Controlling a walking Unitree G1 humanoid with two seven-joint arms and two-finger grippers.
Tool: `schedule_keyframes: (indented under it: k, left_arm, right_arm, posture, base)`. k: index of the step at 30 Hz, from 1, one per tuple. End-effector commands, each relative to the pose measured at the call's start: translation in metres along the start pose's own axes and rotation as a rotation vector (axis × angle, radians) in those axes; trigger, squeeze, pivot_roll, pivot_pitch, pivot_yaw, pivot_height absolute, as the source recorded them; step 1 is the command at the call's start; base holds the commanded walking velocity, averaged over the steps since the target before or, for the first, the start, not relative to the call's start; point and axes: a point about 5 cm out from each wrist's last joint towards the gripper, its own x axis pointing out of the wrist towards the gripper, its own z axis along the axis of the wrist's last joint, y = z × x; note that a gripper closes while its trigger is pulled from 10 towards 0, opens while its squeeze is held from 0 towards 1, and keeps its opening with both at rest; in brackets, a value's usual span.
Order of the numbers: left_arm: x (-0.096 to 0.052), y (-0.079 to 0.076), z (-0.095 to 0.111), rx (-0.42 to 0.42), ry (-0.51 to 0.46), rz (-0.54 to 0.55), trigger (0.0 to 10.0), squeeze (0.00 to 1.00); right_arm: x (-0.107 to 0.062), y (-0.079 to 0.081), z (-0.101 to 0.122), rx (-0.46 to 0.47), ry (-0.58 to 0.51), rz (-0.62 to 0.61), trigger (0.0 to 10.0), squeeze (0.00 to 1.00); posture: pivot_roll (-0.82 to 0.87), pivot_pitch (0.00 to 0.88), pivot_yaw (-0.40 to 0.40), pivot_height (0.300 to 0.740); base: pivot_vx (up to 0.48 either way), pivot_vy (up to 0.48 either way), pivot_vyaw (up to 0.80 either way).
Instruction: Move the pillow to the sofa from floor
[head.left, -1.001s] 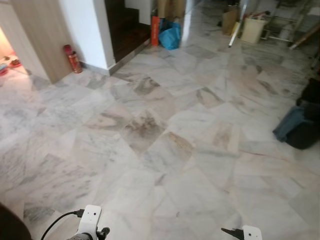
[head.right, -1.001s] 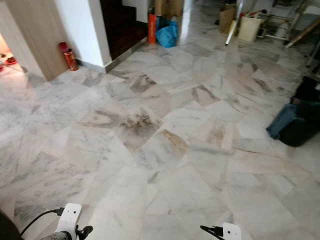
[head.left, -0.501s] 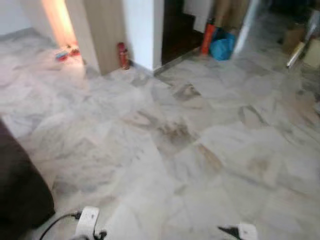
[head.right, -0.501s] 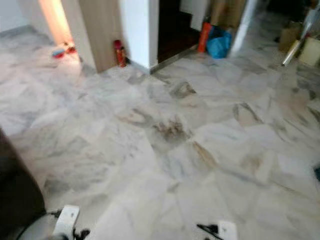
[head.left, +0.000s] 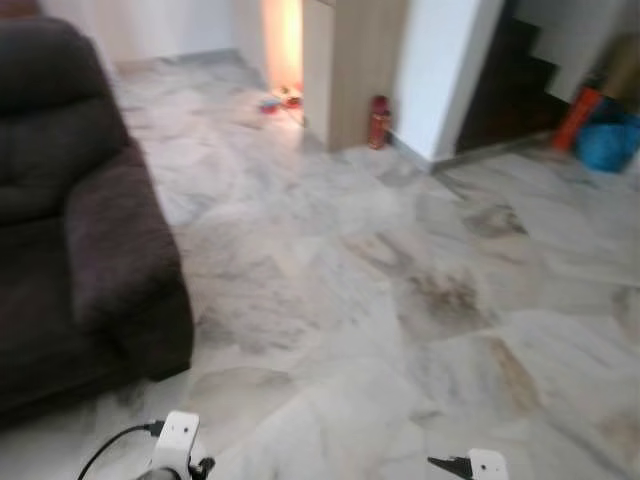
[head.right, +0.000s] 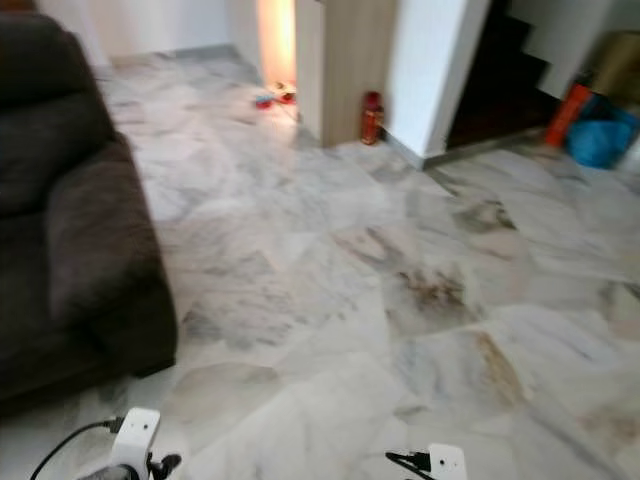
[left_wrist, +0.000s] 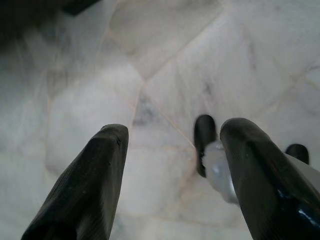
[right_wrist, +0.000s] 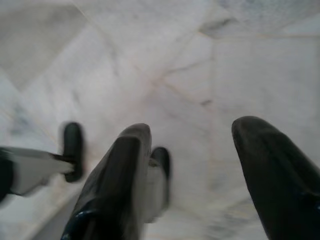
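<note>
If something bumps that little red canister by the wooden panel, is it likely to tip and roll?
Probably yes. The red canister stands upright, tall and narrow, so a sideways knock would likely topple it. Its round body would then tend to roll on the smooth marble floor. Its weight cannot be judged; the picture is too blurred.

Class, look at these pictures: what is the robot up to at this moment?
Nothing is being handled. The robot faces a marble floor with a dark sofa on its left. Both arms hang low: the left pincer and the right pincer are open and empty above the tiles. A red canister stands by a wooden panel, and a blue bag lies far right.
</note>
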Motion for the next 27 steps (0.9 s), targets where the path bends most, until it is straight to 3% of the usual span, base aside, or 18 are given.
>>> schedule_keyframes:
  k: [1, 9, 19, 27]
  left_arm:
    - [-0.001, 0.007, -0.001, -0.009, -0.001, 0.022, 10.0, 0.00]
    - [-0.002, 0.007, -0.003, -0.011, 0.002, 0.027, 10.0, 0.00]
    - [-0.002, 0.006, -0.004, -0.011, 0.003, 0.021, 10.0, 0.00]
    - [-0.002, 0.005, -0.005, -0.013, 0.005, 0.024, 10.0, 0.00]
  right_arm:
    - [0.001, 0.004, 0.001, 0.006, 0.004, 0.016, 10.0, 0.00]
    - [0.001, 0.003, 0.002, -0.006, 0.003, 0.026, 10.0, 0.00]
    - [0.007, 0.036, 0.009, -0.027, -0.002, 0.057, 10.0, 0.00]
    - [0.007, 0.030, 0.013, -0.034, -0.003, 0.051, 10.0, 0.00]
  posture:
    - [0.03, 0.000, -0.041, 0.740]
    - [0.03, 0.000, -0.042, 0.740]
    - [0.03, 0.000, -0.046, 0.740]
    - [0.03, 0.000, -0.051, 0.740]
  base:
    - [0.000, 0.000, 0.80]
    - [0.000, 0.000, 0.80]
    - [0.000, 0.000, 0.80]
    - [0.000, 0.000, 0.80]
